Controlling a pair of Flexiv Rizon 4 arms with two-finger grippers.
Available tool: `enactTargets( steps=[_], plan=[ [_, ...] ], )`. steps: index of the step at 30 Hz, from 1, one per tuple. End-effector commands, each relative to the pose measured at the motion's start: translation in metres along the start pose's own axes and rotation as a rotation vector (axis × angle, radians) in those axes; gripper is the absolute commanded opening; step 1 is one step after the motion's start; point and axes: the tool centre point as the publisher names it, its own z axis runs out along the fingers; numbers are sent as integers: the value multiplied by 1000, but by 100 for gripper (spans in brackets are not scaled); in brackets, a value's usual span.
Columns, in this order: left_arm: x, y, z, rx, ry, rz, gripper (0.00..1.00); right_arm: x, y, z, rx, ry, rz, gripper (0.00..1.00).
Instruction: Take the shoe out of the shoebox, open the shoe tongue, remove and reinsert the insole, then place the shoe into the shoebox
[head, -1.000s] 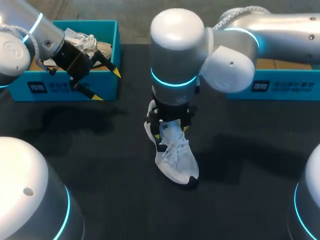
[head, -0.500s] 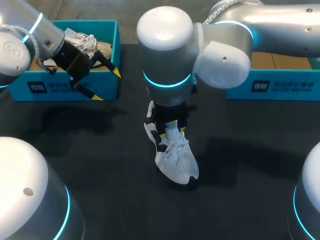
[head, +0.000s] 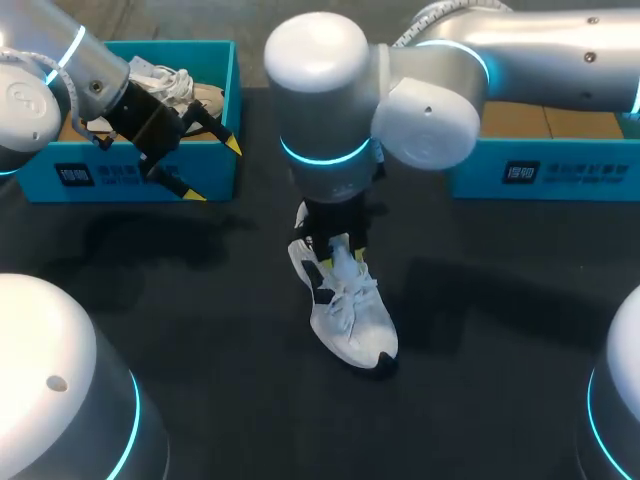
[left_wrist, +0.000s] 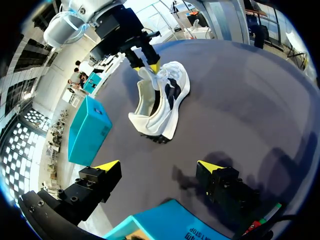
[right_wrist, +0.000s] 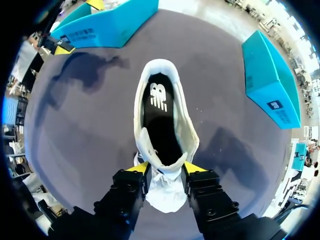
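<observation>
A white shoe (head: 350, 312) with black side panels stands upright on the dark table, toe toward the front. My right gripper (head: 336, 250) comes down on its mouth. In the right wrist view, both yellow fingertips (right_wrist: 141, 168) press the white tongue (right_wrist: 165, 172) from two sides, so my right gripper (right_wrist: 166, 169) is shut on it. The black insole (right_wrist: 160, 110) lies inside the shoe (right_wrist: 186, 125). My left gripper (head: 208, 168) hangs open at the left teal shoebox (head: 130, 182). In the left wrist view, my left gripper (left_wrist: 159, 167) has nothing between its fingers, and the shoe (left_wrist: 160, 107) stands well ahead of it.
Inside the left shoebox, behind my left arm, lies a second pale shoe (head: 178, 84). Another teal box (head: 540, 168) stands at the back right, under my right arm. Dark tabletop (head: 200, 300) surrounds the shoe on all sides.
My right gripper's fingers have closed in on the shoe tongue, and the right arm's wrist has shifted a little to the left. The left arm has not moved.
</observation>
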Motion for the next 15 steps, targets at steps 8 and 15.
enactTargets(
  steps=[8,15],
  plan=[
    [0,-1,0,-3,2,0,100,-4,25,27,17,50,-24,27],
    [0,-1,0,-3,2,0,100,-7,37,42,37,81,-42,29]
  ],
)
